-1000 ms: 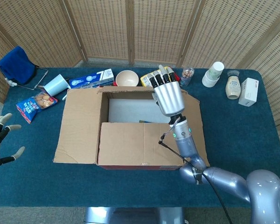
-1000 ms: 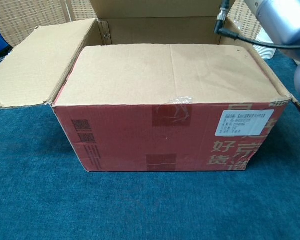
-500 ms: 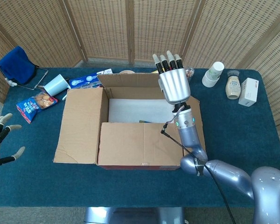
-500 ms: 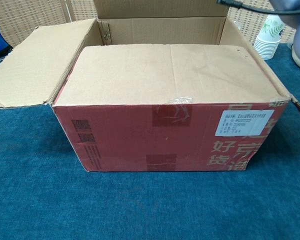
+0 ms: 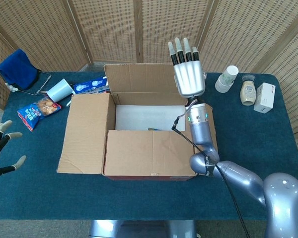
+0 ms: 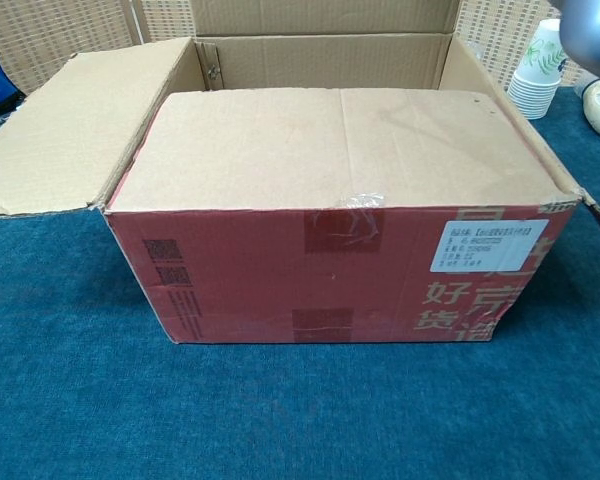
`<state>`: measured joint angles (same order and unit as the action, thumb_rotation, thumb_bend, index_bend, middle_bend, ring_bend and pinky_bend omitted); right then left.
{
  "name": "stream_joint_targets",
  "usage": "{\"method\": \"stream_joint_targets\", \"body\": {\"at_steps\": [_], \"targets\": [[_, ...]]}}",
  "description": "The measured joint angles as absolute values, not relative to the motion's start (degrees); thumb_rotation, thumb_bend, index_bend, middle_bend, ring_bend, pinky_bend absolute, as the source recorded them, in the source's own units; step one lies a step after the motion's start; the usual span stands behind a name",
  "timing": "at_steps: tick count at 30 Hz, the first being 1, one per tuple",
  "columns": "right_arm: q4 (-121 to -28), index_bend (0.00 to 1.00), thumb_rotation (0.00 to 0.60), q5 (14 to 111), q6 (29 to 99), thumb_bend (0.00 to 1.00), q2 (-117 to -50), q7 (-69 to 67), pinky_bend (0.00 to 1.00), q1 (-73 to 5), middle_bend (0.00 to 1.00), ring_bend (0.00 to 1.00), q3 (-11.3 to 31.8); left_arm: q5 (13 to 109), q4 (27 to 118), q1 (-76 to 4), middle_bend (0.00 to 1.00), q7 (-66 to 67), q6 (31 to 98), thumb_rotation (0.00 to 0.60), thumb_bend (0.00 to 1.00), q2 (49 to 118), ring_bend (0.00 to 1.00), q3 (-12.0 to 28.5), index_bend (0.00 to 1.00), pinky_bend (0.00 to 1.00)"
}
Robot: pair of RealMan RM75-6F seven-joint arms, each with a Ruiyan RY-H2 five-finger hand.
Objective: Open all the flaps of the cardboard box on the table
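Note:
The cardboard box (image 5: pixel 149 116) stands mid-table. Its left flap (image 5: pixel 84 134) lies spread outward and its back flap (image 5: pixel 139 78) stands upright. The near flap (image 5: pixel 144 151) lies folded flat over the opening. The right flap (image 5: pixel 212 124) tilts outward beside my right forearm. My right hand (image 5: pixel 187 74) is raised at the back flap's right end, fingers pointing toward the back and slightly up, holding nothing. At the left table edge my left hand (image 5: pixel 0 148) hovers with fingers spread and empty. The chest view shows the red front wall (image 6: pixel 340 270), the near flap (image 6: pixel 340 145) on top and the left flap (image 6: pixel 70 130).
A blue cloth (image 5: pixel 17 69), snack bag (image 5: pixel 38 110), pale blue cup (image 5: pixel 59 90) and blue carton (image 5: pixel 92 85) lie back left. Stacked paper cups (image 5: pixel 227 78), a bottle (image 5: pixel 247 92) and a white carton (image 5: pixel 264 97) stand back right. The paper cups (image 6: pixel 535 75) also show in the chest view.
My right hand rose and moved toward the back of the table. The back flap, already standing, swung backward, hiding the bowl behind it. The left hand stayed still.

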<state>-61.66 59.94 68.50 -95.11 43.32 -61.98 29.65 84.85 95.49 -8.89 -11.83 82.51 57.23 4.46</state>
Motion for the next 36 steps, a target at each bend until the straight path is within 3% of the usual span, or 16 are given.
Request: {"method": "stream_joint_targets", "body": {"at_steps": [13, 28, 36], "targets": [[-51.1, 0.03, 0.6, 55.0, 63.5, 0.28, -98.5, 45.9, 0.24, -66.9, 0.06, 0.0, 30.3, 84.9, 95.5, -9.0, 0.0, -11.4, 82.1, 0.534, 0.11, 57.4, 0.05, 4.3, 0.26, 0.11], [-37.5, 0.0, 0.6, 53.9, 57.0, 0.26, -104.1, 46.0, 0.24, -71.8, 0.06, 0.0, 27.8, 83.7, 95.0, -9.5, 0.0, -10.8, 80.9, 0.537, 0.11, 57.9, 0.05, 4.5, 0.25, 0.11], [-36.8, 0.0, 0.6, 55.0, 57.6, 0.26, -104.1, 44.6, 0.24, -72.4, 0.06, 0.0, 27.3, 83.4, 94.9, -9.7, 0.0, -11.0, 80.0, 0.538, 0.11, 58.0, 0.05, 4.5, 0.25, 0.11]]}}
